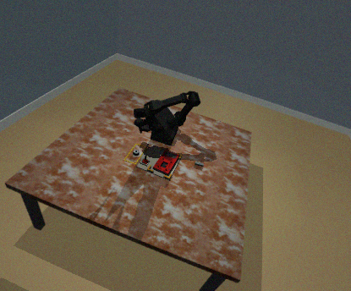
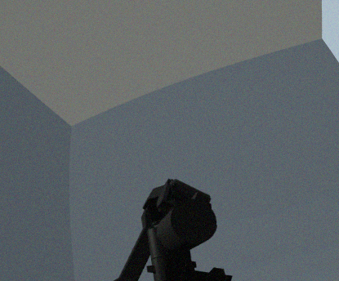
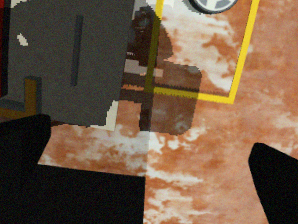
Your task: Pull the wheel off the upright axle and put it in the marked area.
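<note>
The wheel [image 1: 136,152] [image 3: 214,4], dark-tyred with a pale hub, lies flat on the table inside the yellow outline of the marked area [image 1: 131,162] [image 3: 245,50]. It is cut off by the top edge of the wrist view. The upright axle [image 1: 145,159] stands bare on its red base on the board, beside the marked area. My gripper [image 1: 137,118] [image 3: 152,139] is wide open and empty, raised above the table and clear of the wheel. The exterior view shows only dark arm parts; the wheel and axle are out of its view.
The pale board [image 1: 154,163] carries a red square block [image 1: 172,161] on the side away from the marked area. A small grey piece [image 1: 199,164] lies on the table [image 1: 83,190] beyond the board. The arm's shadow falls across board and outline.
</note>
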